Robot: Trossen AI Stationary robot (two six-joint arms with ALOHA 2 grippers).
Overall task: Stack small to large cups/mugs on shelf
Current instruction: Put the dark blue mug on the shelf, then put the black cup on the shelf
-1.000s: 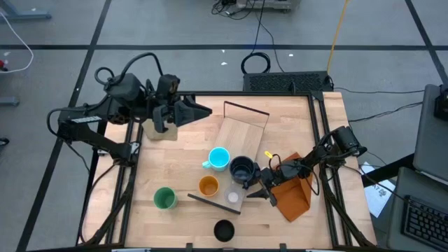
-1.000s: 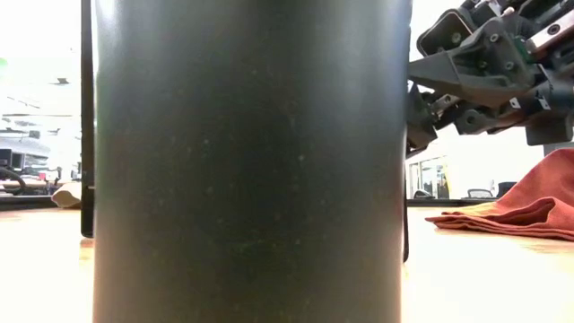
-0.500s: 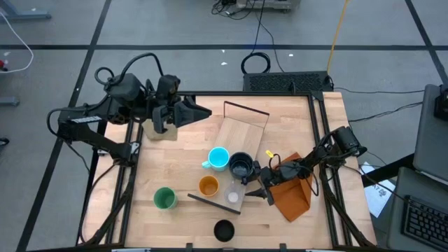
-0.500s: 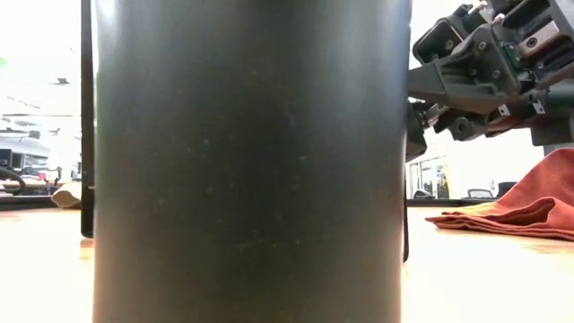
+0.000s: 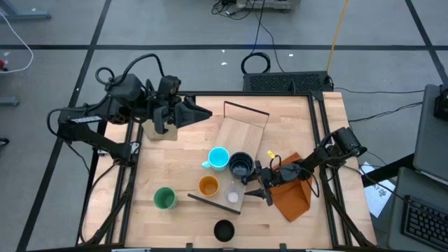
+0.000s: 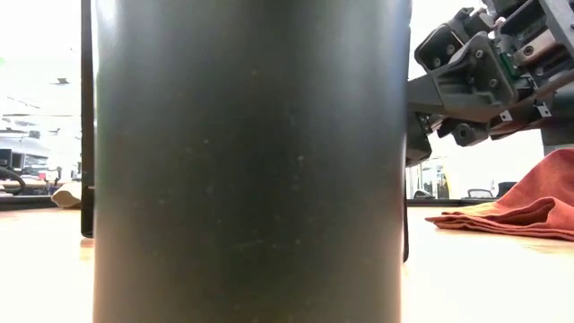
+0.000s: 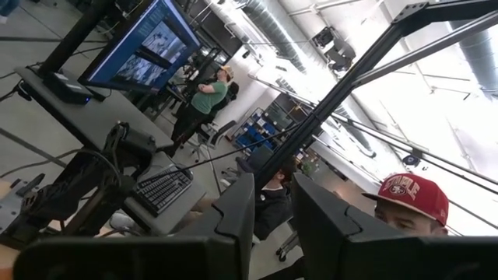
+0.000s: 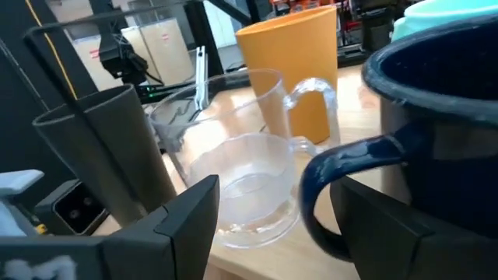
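The right pincer (image 5: 260,183) hangs released beside the dark navy mug (image 5: 241,168), which stands on the shelf (image 5: 238,136) next to the light-blue mug (image 5: 219,158); its fingers straddle the mug's handle, apparently without touching. A clean grasp calls for centring the handle between them before closing, since the clear cup (image 8: 249,183) sits just beside. The left pincer (image 5: 203,112) waits near the counter's far edge, nearly closed and empty

low view: black cup (image 6: 251,161) blocks most of table | right wrist: navy mug (image 8: 436,132) cut off at edge
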